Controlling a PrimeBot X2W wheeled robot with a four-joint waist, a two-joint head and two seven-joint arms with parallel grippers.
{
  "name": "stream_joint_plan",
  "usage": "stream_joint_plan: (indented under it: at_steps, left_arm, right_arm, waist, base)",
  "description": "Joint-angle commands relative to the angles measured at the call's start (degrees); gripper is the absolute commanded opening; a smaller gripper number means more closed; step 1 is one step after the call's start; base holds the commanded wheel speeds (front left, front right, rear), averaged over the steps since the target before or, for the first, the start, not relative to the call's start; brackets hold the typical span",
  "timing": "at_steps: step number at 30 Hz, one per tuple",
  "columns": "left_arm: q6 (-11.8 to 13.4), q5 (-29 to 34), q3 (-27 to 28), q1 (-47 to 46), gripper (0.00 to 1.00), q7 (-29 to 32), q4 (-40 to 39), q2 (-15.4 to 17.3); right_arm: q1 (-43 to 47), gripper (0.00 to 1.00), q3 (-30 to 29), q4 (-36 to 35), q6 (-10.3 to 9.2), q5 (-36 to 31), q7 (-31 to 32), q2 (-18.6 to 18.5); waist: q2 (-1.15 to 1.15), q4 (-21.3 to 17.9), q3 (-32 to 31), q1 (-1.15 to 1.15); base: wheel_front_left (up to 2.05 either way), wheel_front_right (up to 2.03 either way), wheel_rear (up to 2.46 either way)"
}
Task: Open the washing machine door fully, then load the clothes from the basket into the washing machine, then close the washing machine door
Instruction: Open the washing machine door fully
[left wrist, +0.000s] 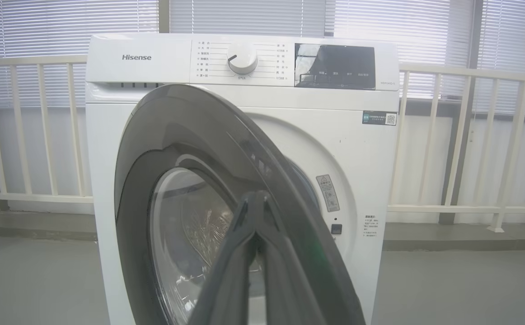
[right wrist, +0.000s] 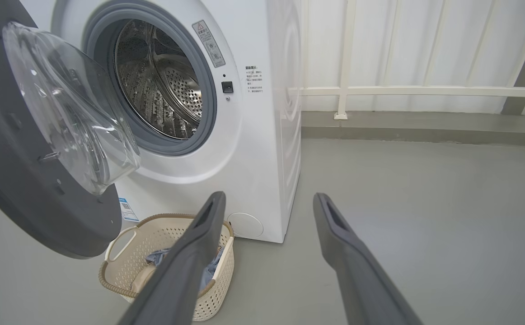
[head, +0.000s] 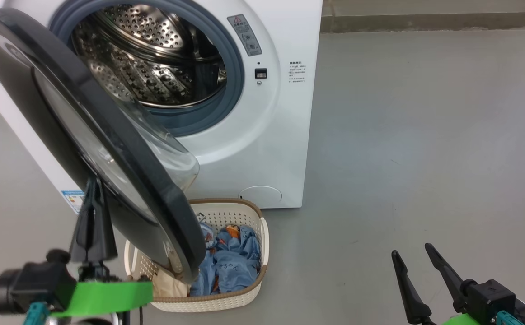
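Door [head: 118,149] part-open, L jaws closed by its rim, R jaws open over floor [head: 425,135].

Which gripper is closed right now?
The left gripper, fingers pinched together near the washing machine door; the right gripper has its fingers spread.

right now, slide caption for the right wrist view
Open right gripper faces the washing machine, door swung open, basket of clothes below.
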Motion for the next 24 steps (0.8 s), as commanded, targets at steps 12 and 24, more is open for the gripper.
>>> stream_joint_plan:
  at_steps: [12,24]
  left_arm:
    - [-2.99,4.49,-1.71,-12.05,0.0,0.29,-5.13,0.9]
    - [-4.1,0.23,-10.56,-13.46,0.0,10.06,-1.24,0.62]
  right_arm:
    - [-2.13,1.0,2.04,-0.2,0.09,-0.19,-0.87,-0.24]
    - [-2.68,1.0,2.15,0.75,0.09,0.39,-1.48,-0.24]
  waist:
    - [0.0,-1.14,-0.03,0.0]
    - [0.0,-2.31,0.61,0.0]
  base:
    - [0.0,0.0,0.0]
    - [0.0,0.0,0.0]
